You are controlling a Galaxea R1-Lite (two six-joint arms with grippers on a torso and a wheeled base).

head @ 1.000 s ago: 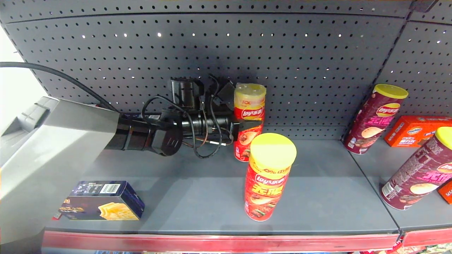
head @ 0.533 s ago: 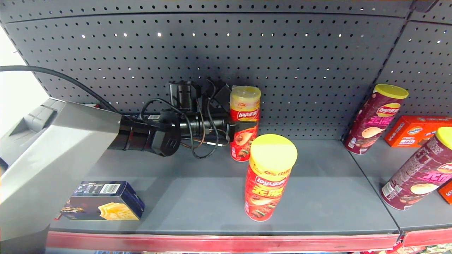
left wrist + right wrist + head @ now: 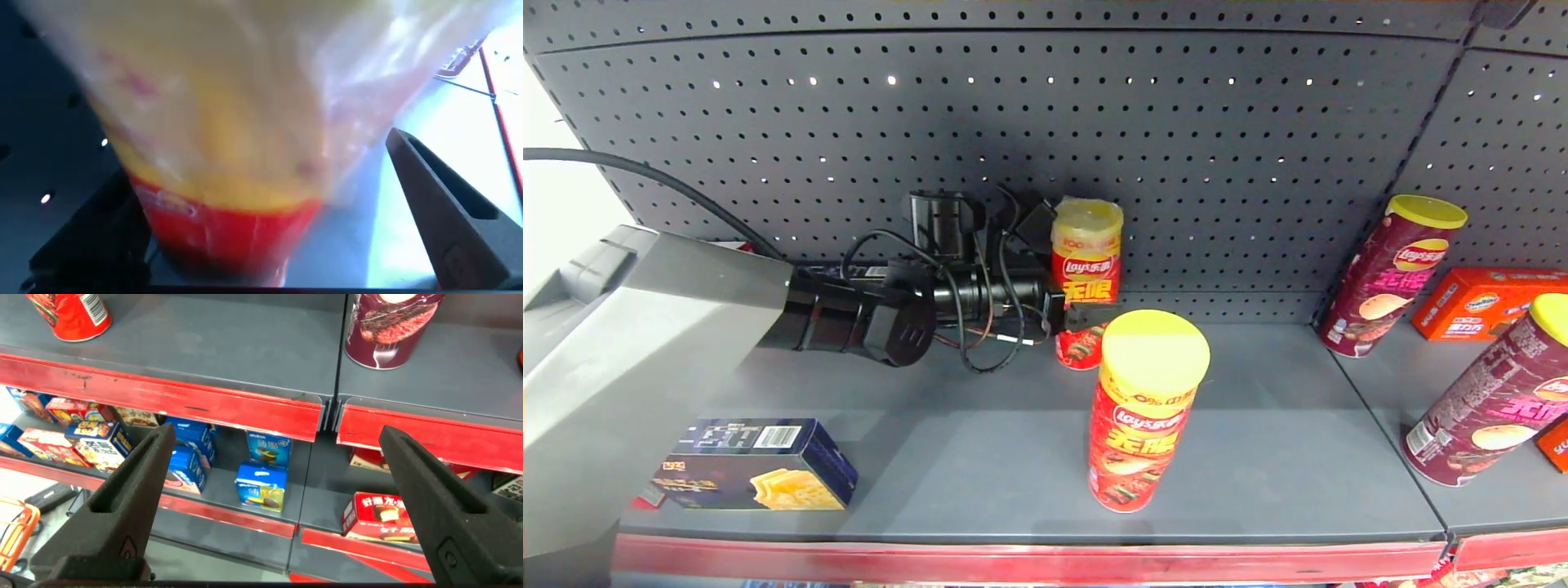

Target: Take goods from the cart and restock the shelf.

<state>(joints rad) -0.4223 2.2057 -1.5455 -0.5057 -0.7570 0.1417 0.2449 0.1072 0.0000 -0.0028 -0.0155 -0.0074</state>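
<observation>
While the left claw point(image 3: 1088, 317) is open around the lower half of the red can point(image 3: 1085, 261), which is at the back of the shelf point(image 3: 980, 457) just in front of the pegboard point(image 3: 1013, 122), we judge the step in hand to be drawing back from that can cleanly. The can looks slightly off upright. We cannot tell whether its base already rests on the shelf or hangs just above it.

We would keep the fingers parted, enough to clear the sides, and draw the arm back along its own line. A sideways drag could tip the can against the pegboard. A second red can point(image 3: 1147, 408) stands nearer the front and just beside that path, so we would give its yellow lid room.

The right claw point(image 3: 276, 433) hangs with its fingers wide apart, low before the shelf's red front edge, and needs no part in this.
</observation>
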